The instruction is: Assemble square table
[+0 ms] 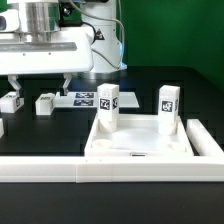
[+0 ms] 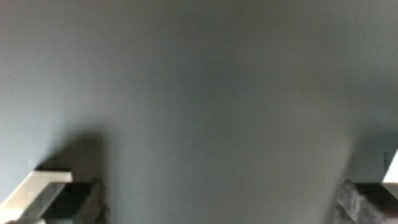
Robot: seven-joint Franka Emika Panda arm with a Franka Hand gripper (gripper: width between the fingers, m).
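Observation:
The square table's white slab (image 1: 140, 143) lies at the exterior view's right, rim up, with two tagged white legs standing upright in it, one at its far left corner (image 1: 108, 106) and one at its far right corner (image 1: 168, 107). Two more small white legs lie on the black table at the left, one (image 1: 10, 100) near the edge and one (image 1: 45, 102) beside it. My gripper (image 1: 38, 86) hangs just above these two, fingers wide apart and empty. In the wrist view only blurred grey shows between the fingertips (image 2: 43, 192).
The marker board (image 1: 84, 98) lies flat behind the slab, between the loose legs and the standing ones. The long white L-shaped border rail (image 1: 90, 172) runs along the front and up the right side of the slab.

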